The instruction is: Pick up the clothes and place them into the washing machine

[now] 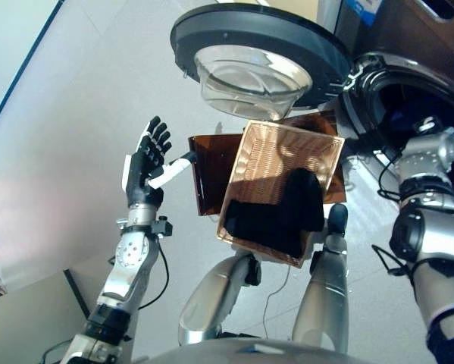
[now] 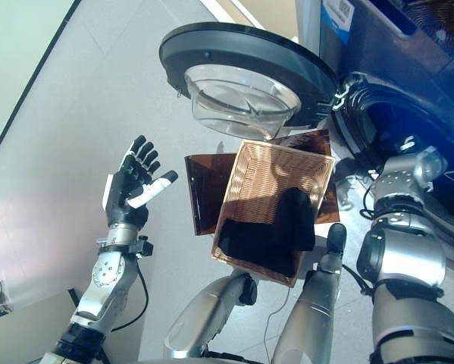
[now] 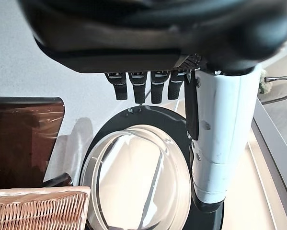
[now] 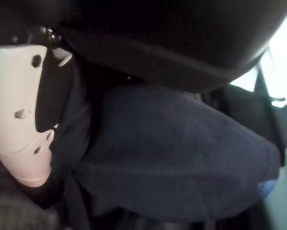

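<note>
A wicker basket (image 1: 281, 152) sits in front of me with black clothes (image 1: 278, 214) heaped at its near end. The washing machine's round door (image 1: 257, 47) hangs open above it, and the dark drum opening (image 1: 412, 98) lies at the right. My right arm reaches into that drum. In the right wrist view, my right hand (image 4: 21, 115) curls its white-covered thumb on a dark blue garment (image 4: 181, 163) that bulges under the palm. My left hand (image 1: 147, 163) is raised left of the basket, fingers straight and spread, holding nothing.
A brown translucent stand (image 1: 208, 163) carries the basket and juts out on its left. Pale grey floor spreads to the left of the basket. The door's glass bowl (image 3: 138, 177) shows just past my left hand's fingers (image 3: 138, 88).
</note>
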